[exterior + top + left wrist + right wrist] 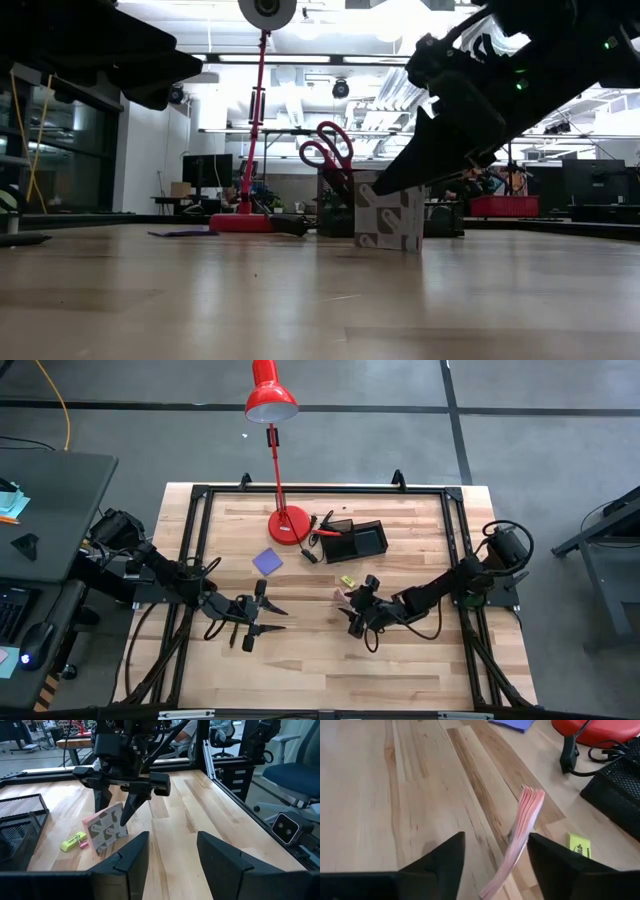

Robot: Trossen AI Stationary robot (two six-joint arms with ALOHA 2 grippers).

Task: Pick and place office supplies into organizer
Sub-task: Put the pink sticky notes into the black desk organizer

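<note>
No brand name or legible writing can be made out; only dark print too small to read is seen on the small yellow piece (578, 846), and a pattern of pale curved shapes on grey is shown on the cover of the pink note pad (106, 827).

The right gripper (352, 607) is reached in from the table's right edge towards the middle, tilted down over the pad. Its fingers (131, 805) are set on either side of the pad, which is stood on edge and tilted, with its pink page edges fanned between the jaws in the right wrist view. Whether the pad is actually pinched cannot be told, since gaps are still seen beside it.

The left gripper (262, 614) is held raised about midway between the table's front and back edges, left of centre, with its jaws parted and nothing between them.

The pad is stood near the middle of the table (420, 650), with the yellow piece lying flat just beside it, towards the organizer (357, 541). The black mesh organizer is placed near the back edge, with the red-handled scissors (329, 152) standing upright in it. The purple-blue pad (267, 561) is laid flat, left of the red lamp's base (289, 525).
</note>
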